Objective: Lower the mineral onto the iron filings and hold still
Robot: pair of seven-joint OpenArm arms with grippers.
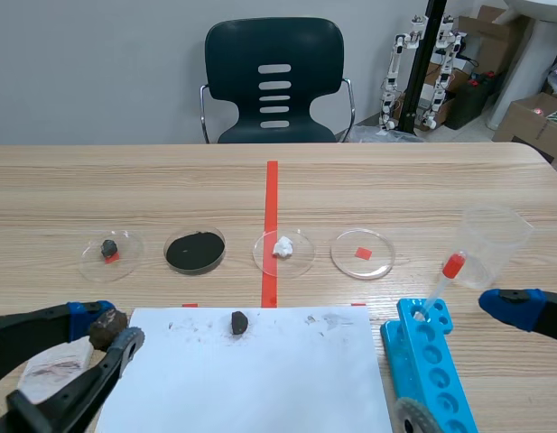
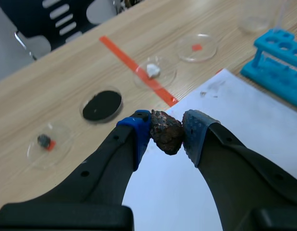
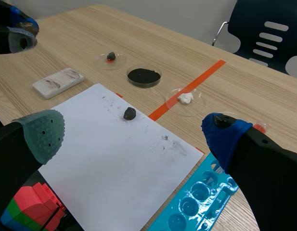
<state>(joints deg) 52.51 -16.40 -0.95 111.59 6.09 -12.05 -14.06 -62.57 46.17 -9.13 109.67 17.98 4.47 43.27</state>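
Care counts: my left gripper [image 2: 166, 133] clamps the rough dark-brown mineral lump [image 2: 166, 136] near the corner of the white paper sheet [image 2: 244, 125], so I must centre it over the round dish of black iron filings [image 2: 102, 105], then descend slowly.

1. We see the mineral [image 2: 166, 138] as dark brown with rusty flecks.
2. The iron filings [image 1: 195, 251] are plain black.
3. On the left gripper [image 2: 166, 138] we find blue and grey-blue pads [image 2: 140, 134].
4. The right gripper [image 3: 131, 132] has dotted pads [image 3: 45, 134], one grey-green and one blue.
5. The paper [image 1: 260, 379] is white with grey smudges.
6. The rack [image 1: 431, 356] is bright blue.
7. The table [image 1: 79, 189] has pale wood grain, and its tape line [image 1: 271, 225] is orange-red.
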